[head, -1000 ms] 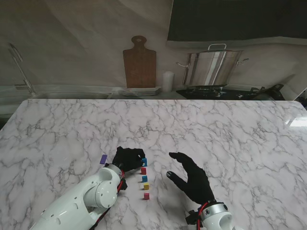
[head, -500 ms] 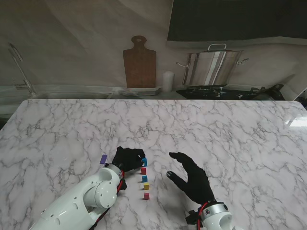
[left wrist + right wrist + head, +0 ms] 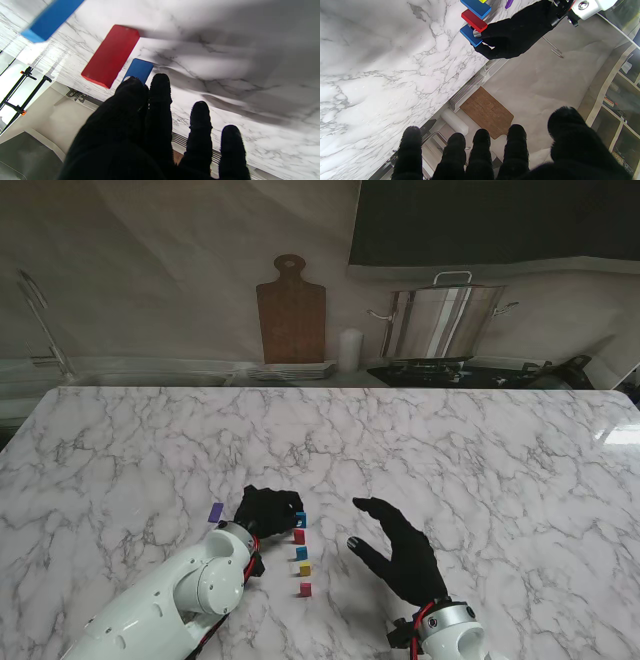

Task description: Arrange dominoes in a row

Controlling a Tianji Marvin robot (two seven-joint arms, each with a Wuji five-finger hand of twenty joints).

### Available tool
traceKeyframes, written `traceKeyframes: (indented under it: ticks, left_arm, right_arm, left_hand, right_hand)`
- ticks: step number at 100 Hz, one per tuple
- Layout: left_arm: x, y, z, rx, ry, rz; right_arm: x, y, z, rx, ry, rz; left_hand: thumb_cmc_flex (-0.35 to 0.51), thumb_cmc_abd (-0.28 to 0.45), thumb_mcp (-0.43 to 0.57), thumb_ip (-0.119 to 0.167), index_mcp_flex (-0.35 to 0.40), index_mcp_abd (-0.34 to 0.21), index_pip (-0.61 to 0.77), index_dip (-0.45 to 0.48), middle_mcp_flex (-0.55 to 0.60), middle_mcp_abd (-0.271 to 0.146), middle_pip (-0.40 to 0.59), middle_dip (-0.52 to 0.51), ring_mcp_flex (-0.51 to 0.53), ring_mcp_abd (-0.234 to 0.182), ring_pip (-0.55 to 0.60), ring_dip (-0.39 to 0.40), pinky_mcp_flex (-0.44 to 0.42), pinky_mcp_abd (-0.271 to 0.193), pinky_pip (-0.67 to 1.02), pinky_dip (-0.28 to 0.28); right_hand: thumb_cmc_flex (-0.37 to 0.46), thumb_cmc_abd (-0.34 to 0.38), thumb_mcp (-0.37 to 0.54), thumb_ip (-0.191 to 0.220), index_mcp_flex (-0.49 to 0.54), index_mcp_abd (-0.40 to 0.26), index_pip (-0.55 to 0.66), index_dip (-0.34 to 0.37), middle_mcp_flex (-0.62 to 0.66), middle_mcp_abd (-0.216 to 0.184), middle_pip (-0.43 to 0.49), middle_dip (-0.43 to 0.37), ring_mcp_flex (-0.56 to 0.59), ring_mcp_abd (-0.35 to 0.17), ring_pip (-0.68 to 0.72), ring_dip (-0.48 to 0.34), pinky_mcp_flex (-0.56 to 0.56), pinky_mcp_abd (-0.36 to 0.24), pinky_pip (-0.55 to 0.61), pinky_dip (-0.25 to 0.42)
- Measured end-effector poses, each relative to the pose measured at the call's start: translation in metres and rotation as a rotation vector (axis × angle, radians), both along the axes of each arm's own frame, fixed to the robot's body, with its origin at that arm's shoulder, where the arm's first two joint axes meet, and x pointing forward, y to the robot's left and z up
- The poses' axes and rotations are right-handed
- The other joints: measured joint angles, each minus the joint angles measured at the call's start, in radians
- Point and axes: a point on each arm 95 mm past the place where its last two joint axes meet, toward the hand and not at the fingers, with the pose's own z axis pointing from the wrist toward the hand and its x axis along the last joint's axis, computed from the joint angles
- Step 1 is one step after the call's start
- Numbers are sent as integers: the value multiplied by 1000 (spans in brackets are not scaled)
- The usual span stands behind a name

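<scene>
Several small dominoes stand in a row running away from me: pink [image 3: 305, 589], yellow [image 3: 305, 568], blue [image 3: 301, 552], red [image 3: 298, 535] and a far blue domino [image 3: 300, 518]. My left hand [image 3: 266, 508] sits just left of the row's far end, thumb and forefinger pinched on that far blue domino [image 3: 139, 68], which stands on the table beside the red one [image 3: 111, 56]. The right wrist view shows the same pinch on the blue domino [image 3: 469, 36]. A purple domino [image 3: 215, 512] lies flat to the left. My right hand [image 3: 396, 548] hovers open right of the row, holding nothing.
A marble table [image 3: 480, 460] spreads around the row. Behind its far edge stand a wooden cutting board [image 3: 291, 310], a white candle [image 3: 349, 349], stacked plates [image 3: 292, 369] and a steel pot [image 3: 442, 320] on a stove.
</scene>
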Motion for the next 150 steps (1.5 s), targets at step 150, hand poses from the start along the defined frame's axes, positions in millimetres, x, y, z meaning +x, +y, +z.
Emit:
traceKeyframes:
  ticks: [150]
  left_arm:
    - [-3, 4, 3, 32, 24, -14]
  right_arm:
    - [-1, 0, 0, 0, 2, 1]
  left_hand:
    - [-57, 0, 110, 0, 0, 13, -249, -48, -258, 51, 166, -64, -88, 24, -49, 9, -11, 2, -131, 5]
  right_hand:
    - [0, 0, 0, 0, 0, 0, 0, 0, 0, 0, 0, 0, 0, 0, 0, 0, 0, 0, 0, 0]
